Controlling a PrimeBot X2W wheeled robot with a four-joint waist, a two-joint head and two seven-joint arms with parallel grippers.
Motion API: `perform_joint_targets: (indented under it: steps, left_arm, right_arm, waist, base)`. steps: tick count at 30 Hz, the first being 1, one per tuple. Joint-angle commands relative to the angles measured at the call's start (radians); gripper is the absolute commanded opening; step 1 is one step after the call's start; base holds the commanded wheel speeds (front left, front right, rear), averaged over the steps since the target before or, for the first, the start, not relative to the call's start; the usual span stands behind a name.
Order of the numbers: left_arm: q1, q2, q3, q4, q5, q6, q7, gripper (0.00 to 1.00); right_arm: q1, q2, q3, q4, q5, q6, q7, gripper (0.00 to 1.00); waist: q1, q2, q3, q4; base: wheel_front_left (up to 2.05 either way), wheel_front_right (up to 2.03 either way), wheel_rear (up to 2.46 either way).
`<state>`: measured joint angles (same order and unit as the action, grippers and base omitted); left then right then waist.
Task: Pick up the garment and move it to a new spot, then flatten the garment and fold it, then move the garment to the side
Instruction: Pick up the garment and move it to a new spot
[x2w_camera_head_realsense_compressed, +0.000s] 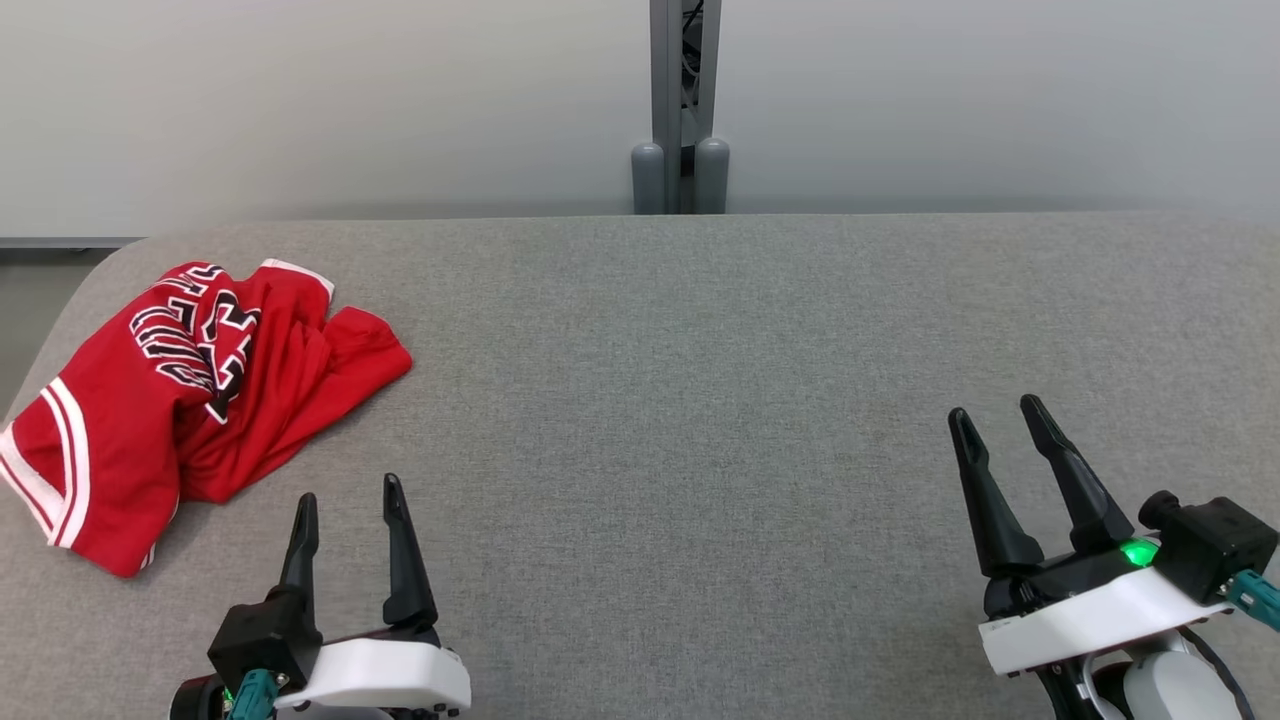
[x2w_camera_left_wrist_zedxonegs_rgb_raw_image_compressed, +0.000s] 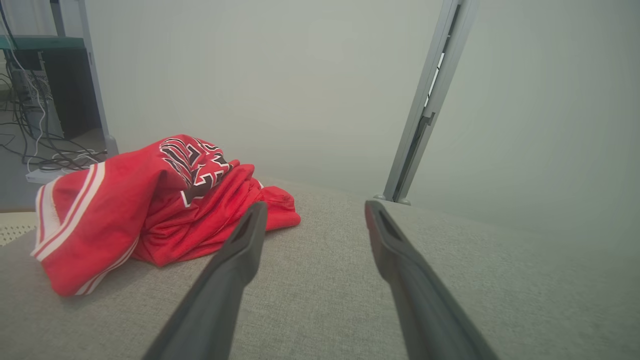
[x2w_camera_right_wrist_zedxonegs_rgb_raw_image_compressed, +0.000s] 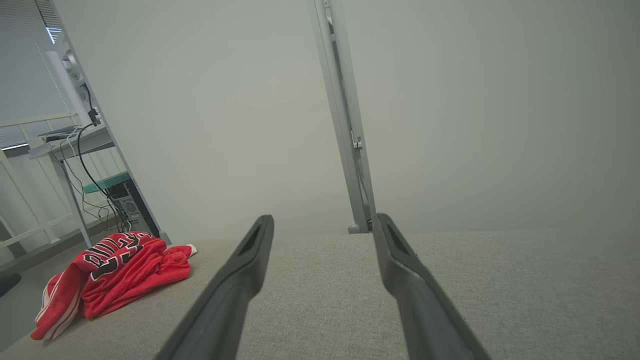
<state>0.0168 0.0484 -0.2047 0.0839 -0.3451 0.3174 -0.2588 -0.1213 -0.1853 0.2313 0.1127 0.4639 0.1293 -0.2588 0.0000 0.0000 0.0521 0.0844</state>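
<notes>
The garment (x2w_camera_head_realsense_compressed: 190, 390) is a red jersey with white stripes and black-and-white lettering, crumpled in a heap at the left end of the grey table (x2w_camera_head_realsense_compressed: 700, 400). The heap also appears as the garment (x2w_camera_left_wrist_zedxonegs_rgb_raw_image_compressed: 150, 210) in the left wrist view and the garment (x2w_camera_right_wrist_zedxonegs_rgb_raw_image_compressed: 110, 275) in the right wrist view. My left gripper (x2w_camera_head_realsense_compressed: 350, 490) is open at the near edge, just right of the heap and apart from it. At the near right, far from the cloth, my right gripper (x2w_camera_head_realsense_compressed: 995, 410) is open with nothing between its fingers.
A grey metal post (x2w_camera_head_realsense_compressed: 682, 110) stands behind the table's far edge against a pale wall. The table's rounded left corner (x2w_camera_head_realsense_compressed: 90, 270) lies just beyond the garment. A desk with cables (x2w_camera_right_wrist_zedxonegs_rgb_raw_image_compressed: 90, 165) stands off to the left of the table.
</notes>
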Motion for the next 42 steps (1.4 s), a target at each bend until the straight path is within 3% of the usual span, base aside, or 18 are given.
perform_joint_targets:
  steps: [1, 42]
  left_arm:
    - [-0.02, 0.002, 0.012, -0.006, 0.001, -0.008, -0.005, 1.0]
    - [0.025, 0.003, 0.162, 0.053, 0.013, -0.133, -0.006, 1.0]
  right_arm:
    - [-0.03, -0.002, -0.006, -0.007, -0.01, 0.001, -0.005, 1.0]
    - [-0.037, 0.072, 0.068, 0.045, -0.034, 0.002, -0.007, 1.0]
  waist:
    - [0.0, 0.0, -0.002, 0.003]
    - [0.0, 0.0, -0.069, 0.214]
  base:
    - [0.0, 0.0, 0.0]
    - [0.0, 0.0, 0.0]
